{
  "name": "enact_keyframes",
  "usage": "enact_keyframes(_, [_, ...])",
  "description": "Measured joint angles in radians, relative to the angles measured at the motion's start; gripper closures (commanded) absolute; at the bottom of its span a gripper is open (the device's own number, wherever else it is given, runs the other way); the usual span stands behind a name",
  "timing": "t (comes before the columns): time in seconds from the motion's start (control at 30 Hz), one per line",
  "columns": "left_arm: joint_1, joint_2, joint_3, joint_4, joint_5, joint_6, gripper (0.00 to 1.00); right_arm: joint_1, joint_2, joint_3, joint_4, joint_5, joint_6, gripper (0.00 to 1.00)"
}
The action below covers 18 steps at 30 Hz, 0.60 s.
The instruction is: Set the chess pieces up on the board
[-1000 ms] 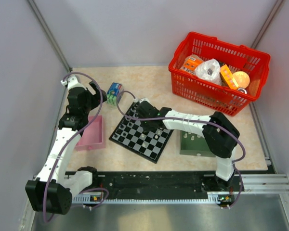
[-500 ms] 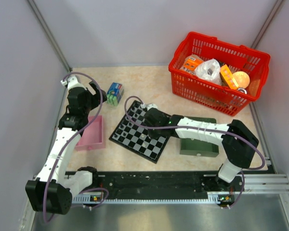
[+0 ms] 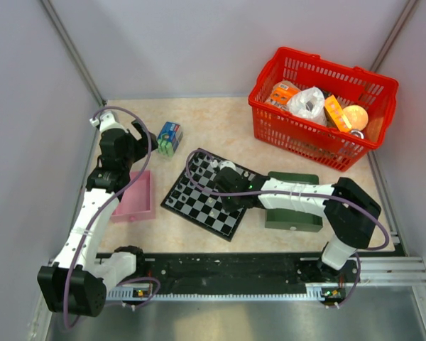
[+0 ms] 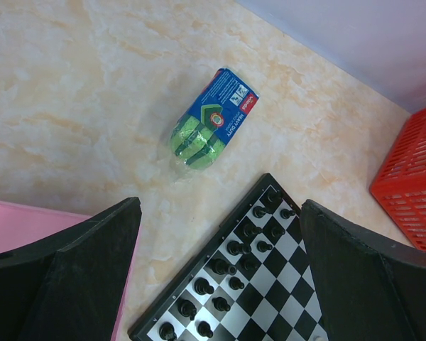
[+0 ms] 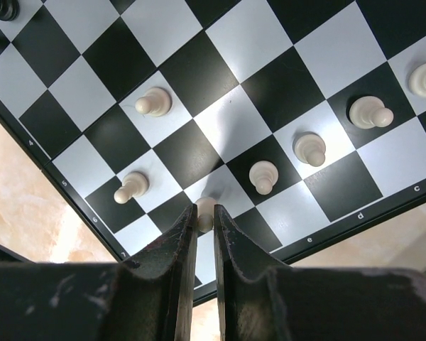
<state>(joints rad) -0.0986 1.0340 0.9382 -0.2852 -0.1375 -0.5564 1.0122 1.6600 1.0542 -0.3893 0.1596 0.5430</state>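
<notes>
- R gripper [image 5: 205,216] is clamping jaws on pale pawn [image 5: 205,205], at edge row of board [image 5: 220,121]
- L gripper [image 4: 220,213] is hovering near board corner, jaws wide apart
- Pawn is likely handling light, stiff, slick: pinch low on body

The right fingers [image 5: 179,245] have moved a short way over the board [image 5: 199,71].

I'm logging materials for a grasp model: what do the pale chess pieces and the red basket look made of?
Pale chess pieces: probably plastic, smooth cream surfaces with soft sheen. Red basket: apparently rigid moulded plastic, uniform colour, open lattice walls.
</notes>
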Motion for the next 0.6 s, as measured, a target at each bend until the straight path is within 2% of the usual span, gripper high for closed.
enact_keyframes(0.43, [0.000,0.000,0.000,0.001,0.000,0.000,0.01,0.000,0.007,0.000,-0.002,0.013,0.000,0.85])
enact_keyframes(0.6, [0.000,0.000,-0.001,0.001,0.000,0.000,0.01,0.000,0.019,0.000,-0.002,0.019,0.000,0.82])
